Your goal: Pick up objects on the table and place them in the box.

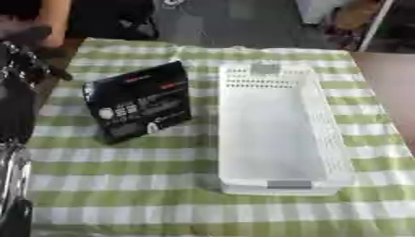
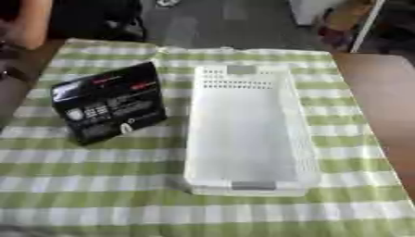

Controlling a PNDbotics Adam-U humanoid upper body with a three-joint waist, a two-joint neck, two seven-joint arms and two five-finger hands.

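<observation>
A flat black package (image 1: 139, 102) with white and red print lies askew on the green and white checked cloth (image 1: 122, 185). Just to its right stands a long white perforated box (image 1: 320, 115), with nothing inside it. My left hand (image 1: 31, 60) shows as a dark shape at the upper left edge, raised to the left of the package and apart from it. Below it, my black and silver left arm (image 1: 12, 139) runs down the left side. My right hand shows in neither view.
Bare brown tabletop (image 2: 381, 102) lies to the right of the cloth. A person's arm (image 1: 53, 21) shows at the far left corner, off the cloth. Open cloth stretches in front of the package and the box.
</observation>
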